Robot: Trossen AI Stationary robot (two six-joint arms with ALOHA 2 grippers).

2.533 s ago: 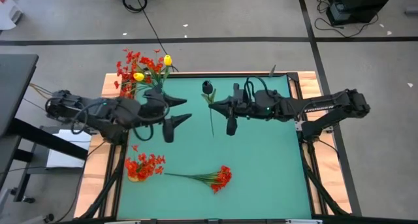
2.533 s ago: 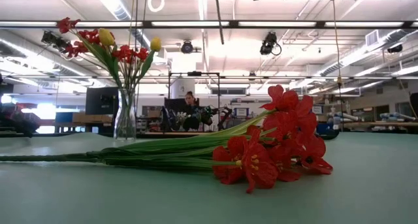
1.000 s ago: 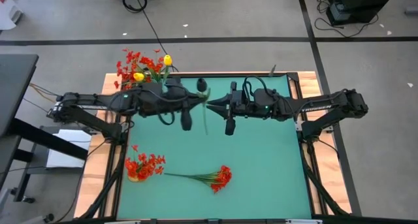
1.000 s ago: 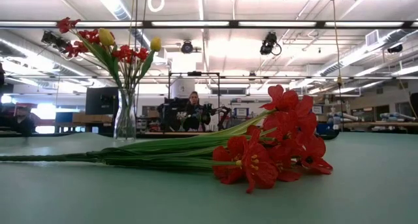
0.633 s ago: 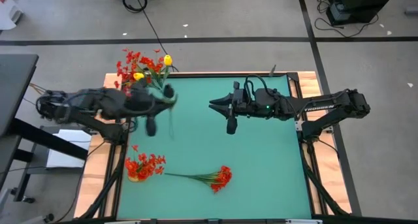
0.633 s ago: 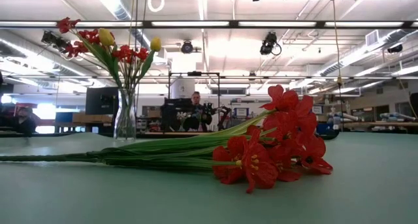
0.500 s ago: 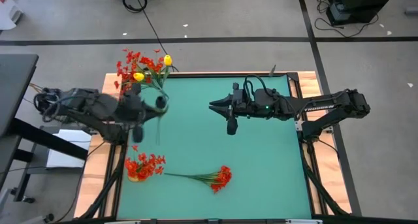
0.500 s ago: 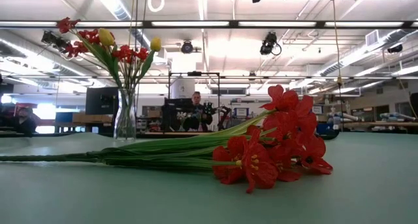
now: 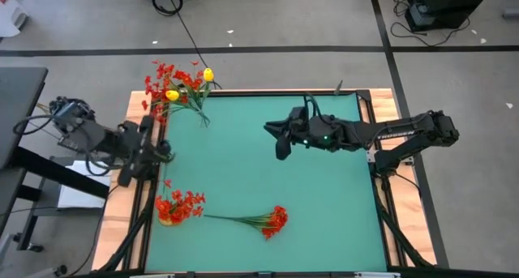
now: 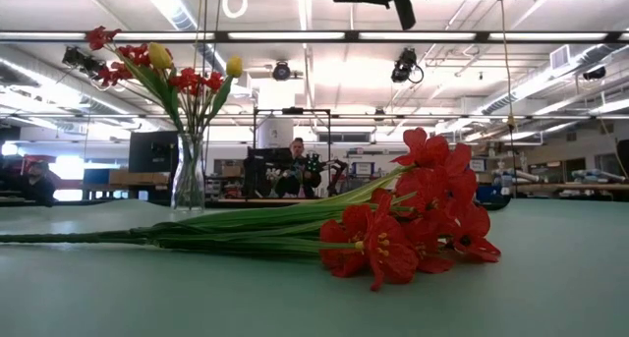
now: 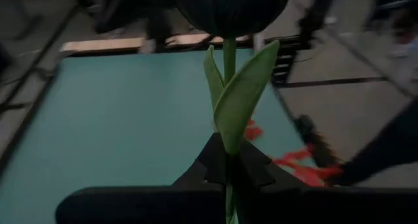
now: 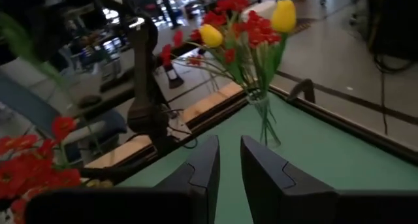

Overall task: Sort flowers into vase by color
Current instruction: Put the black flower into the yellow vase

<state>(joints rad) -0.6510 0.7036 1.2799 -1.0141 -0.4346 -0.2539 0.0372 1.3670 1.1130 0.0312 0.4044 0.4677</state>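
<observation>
- left end effector [image 9: 159,154] at the tabletop's [image 9: 324,213] left edge, closed on a dark-budded flower [image 11: 228,80], its stem clamped between the fingers
- right end effector [image 12: 228,160] above the far right part, empty, fingers slightly parted
- glass vase [image 10: 188,173] at far left corner holds red and yellow flowers [image 9: 177,88]
- red spray [image 9: 258,221] lies near front; red bunch [image 9: 178,206] front left
</observation>
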